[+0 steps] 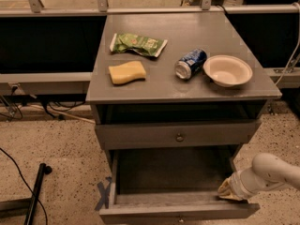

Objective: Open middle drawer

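Observation:
The grey cabinet has a closed drawer with a small round knob just under its top. Below it the middle drawer stands pulled well out, its plain grey inside bare, its front at the bottom edge of the view. My gripper sits at the end of the white arm that comes in from the lower right. It is at the open drawer's right wall, close to the front right corner.
On the cabinet top lie a green snack bag, a yellow sponge, a blue can on its side and a white bowl. A black stand and cables are on the speckled floor at left. A rail runs behind.

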You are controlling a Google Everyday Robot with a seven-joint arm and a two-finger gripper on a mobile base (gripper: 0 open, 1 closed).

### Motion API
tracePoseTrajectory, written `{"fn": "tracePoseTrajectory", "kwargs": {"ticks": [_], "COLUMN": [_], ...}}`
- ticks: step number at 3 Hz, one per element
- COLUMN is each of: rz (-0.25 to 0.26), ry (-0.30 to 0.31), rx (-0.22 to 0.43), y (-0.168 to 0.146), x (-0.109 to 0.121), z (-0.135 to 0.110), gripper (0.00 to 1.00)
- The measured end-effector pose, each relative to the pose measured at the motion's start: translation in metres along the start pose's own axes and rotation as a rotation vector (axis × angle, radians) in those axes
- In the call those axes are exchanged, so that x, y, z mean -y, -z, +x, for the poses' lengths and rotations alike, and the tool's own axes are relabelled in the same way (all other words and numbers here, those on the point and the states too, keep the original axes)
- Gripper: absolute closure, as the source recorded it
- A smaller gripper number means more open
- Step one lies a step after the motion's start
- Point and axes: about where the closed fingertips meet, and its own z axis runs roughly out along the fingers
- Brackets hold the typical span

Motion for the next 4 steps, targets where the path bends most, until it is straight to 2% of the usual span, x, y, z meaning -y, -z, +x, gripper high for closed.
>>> {"fn": "tracePoseTrajectory", "kwargs": {"ticks": [1, 4], "rz": [-0.025, -0.026], "ry": [0.032, 0.033], "rx": [0.032, 0.034], "y": [0.0117, 0.0122], "x": [-0.0217, -0.0214], "z": [-0.009, -0.0096], "gripper": [1.0, 1.0]}}
